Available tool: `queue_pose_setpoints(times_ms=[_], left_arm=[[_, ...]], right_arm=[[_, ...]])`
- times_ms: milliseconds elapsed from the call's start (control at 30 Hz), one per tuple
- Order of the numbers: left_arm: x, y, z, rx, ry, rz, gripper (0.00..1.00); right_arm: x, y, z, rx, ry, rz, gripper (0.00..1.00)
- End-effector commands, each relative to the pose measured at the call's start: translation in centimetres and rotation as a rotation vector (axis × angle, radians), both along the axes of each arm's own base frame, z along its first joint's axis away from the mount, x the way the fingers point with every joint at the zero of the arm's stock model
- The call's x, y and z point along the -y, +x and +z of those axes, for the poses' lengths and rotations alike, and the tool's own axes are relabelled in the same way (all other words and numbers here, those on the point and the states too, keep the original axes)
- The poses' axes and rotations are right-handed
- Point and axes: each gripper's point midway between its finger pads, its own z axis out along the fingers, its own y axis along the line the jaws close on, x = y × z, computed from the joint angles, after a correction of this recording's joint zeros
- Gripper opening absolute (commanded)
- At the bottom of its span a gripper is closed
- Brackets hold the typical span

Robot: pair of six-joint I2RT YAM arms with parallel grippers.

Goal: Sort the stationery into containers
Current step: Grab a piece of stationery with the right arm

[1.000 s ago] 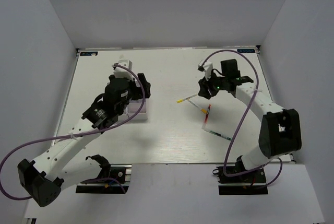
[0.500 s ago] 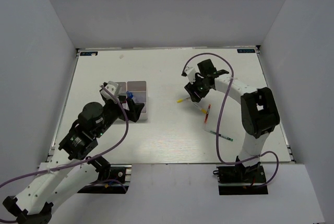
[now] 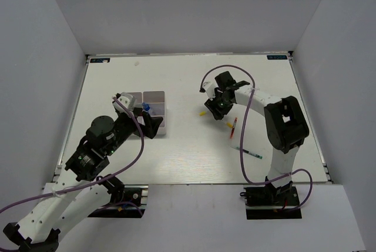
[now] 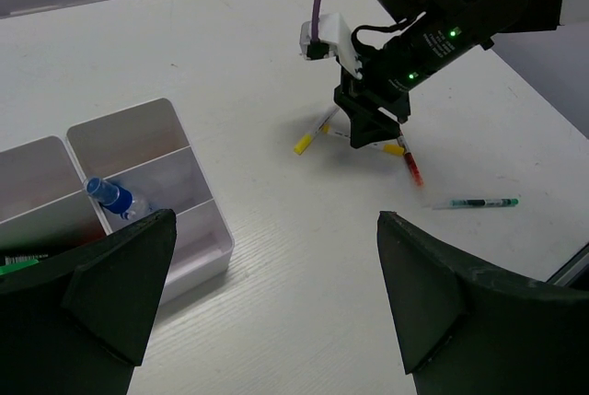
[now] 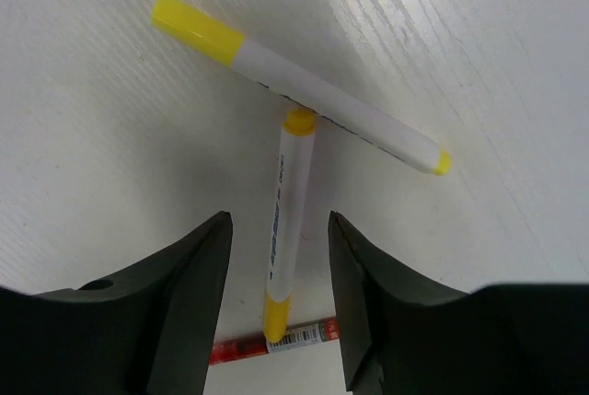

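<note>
The white divided tray (image 3: 164, 114) stands left of centre and holds a clear blue-capped tube (image 3: 145, 107); the tray (image 4: 198, 252) and tube (image 4: 112, 197) also show in the left wrist view. My left gripper (image 3: 150, 124) is open and empty, just near-side of the tray. My right gripper (image 3: 216, 107) is open and low over two white yellow-tipped pens. In the right wrist view its fingers (image 5: 189, 289) straddle one pen (image 5: 287, 202), apart from it. The other yellow pen (image 5: 304, 89) lies crosswise beyond. A red pen (image 5: 276, 344) touches the straddled pen's near tip.
A thin green-tipped pen (image 3: 249, 153) lies alone near the right front; it also shows in the left wrist view (image 4: 474, 203). The red pen (image 3: 234, 127) lies right of my right gripper. Grey walls enclose the table (image 3: 188, 164) on three sides.
My left arm has drawn back from over the tray toward the near edge, uncovering it. My right gripper has moved left and down onto the yellow-tipped pens.
</note>
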Motion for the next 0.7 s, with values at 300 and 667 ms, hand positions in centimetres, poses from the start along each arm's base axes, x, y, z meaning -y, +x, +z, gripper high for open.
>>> queue_pose_setpoints(times_ms=[300, 667], left_arm=[[-0.1, -0.4, 0.2, 0.023, -0.008, -0.016, 1.0], [-0.6, -1.0, 1.6, 0.069, -0.041, -0.016, 1.0]], right_arm=[[0.5, -0.3, -2.5, -0.041, -0.092, -0.005, 0.37], [-3.6, -3.1, 2.7, -0.084, 0.043, 0.164, 0.0]])
